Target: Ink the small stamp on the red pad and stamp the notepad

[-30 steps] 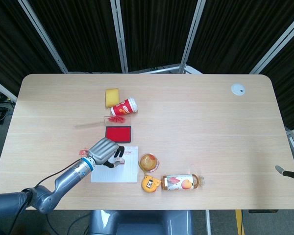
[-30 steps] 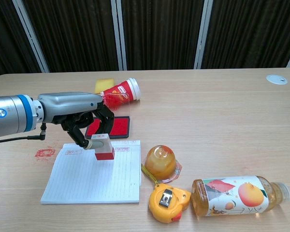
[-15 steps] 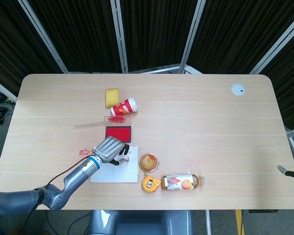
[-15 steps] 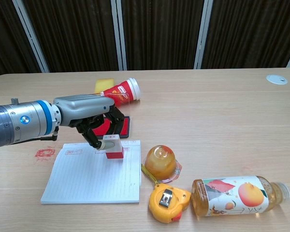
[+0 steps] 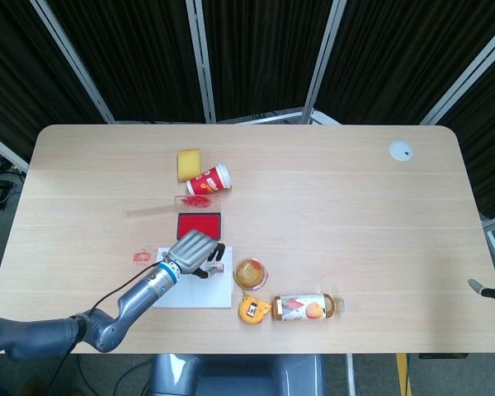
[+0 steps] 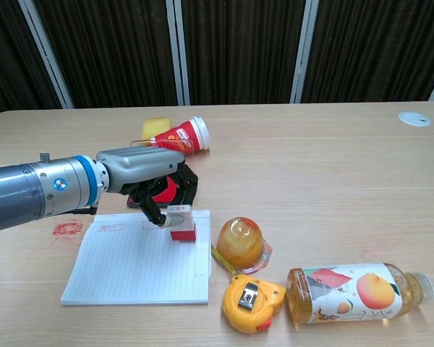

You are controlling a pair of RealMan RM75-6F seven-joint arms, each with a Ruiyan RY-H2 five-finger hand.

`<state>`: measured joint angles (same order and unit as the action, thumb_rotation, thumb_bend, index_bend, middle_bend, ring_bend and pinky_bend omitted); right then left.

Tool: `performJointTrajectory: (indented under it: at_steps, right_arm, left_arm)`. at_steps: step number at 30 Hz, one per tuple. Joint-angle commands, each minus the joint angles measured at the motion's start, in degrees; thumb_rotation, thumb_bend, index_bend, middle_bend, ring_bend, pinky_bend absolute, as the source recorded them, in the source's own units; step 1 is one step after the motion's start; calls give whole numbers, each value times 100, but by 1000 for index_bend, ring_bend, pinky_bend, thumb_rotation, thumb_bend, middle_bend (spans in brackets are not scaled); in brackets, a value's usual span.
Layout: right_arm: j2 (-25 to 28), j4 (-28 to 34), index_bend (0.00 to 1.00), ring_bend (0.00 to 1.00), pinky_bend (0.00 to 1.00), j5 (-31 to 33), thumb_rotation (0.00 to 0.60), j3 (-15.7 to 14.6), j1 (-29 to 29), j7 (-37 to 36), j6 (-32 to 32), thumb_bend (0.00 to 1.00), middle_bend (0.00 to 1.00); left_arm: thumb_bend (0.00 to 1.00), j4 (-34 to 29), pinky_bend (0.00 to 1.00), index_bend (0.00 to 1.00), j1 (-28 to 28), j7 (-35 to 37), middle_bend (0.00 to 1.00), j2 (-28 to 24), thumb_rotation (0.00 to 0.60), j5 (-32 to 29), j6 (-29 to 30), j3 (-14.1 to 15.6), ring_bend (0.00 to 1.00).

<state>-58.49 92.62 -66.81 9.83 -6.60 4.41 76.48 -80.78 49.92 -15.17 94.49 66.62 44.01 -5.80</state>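
My left hand pinches the small stamp, a white block with a red base. The stamp stands upright over the top right corner of the white lined notepad; its base looks to be at the paper, but I cannot tell whether it touches. From the head view the left hand covers most of the stamp. The red ink pad lies just beyond the notepad, half hidden behind the fingers in the chest view. A red print marks the notepad's top left. Only a grey sliver of my right hand shows at the table's right edge.
Right of the notepad are an orange jelly cup, a yellow tape measure and a juice bottle on its side. A tipped red paper cup and a yellow sponge lie behind the pad. A red smudge marks the table.
My left hand has carried the stamp to the right across the top of the notepad, from near its upper middle to its top right corner, and lowered it slightly.
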Motion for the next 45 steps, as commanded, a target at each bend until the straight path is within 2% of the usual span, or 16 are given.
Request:
performJointTrajectory:
  at_steps: [1, 45]
  right_arm:
    - [3, -1, 0, 0, 0, 2, 600, 2, 3, -4, 5, 0, 0]
    - [27, -17, 0, 0, 0, 15, 600, 19, 17, -65, 20, 0, 0]
  left_arm:
    - [373, 15, 875, 602, 8, -8, 592, 17, 600, -6, 8, -4, 839]
    - [379, 673, 876, 604, -49, 194, 592, 401, 600, 73, -130, 139, 839]
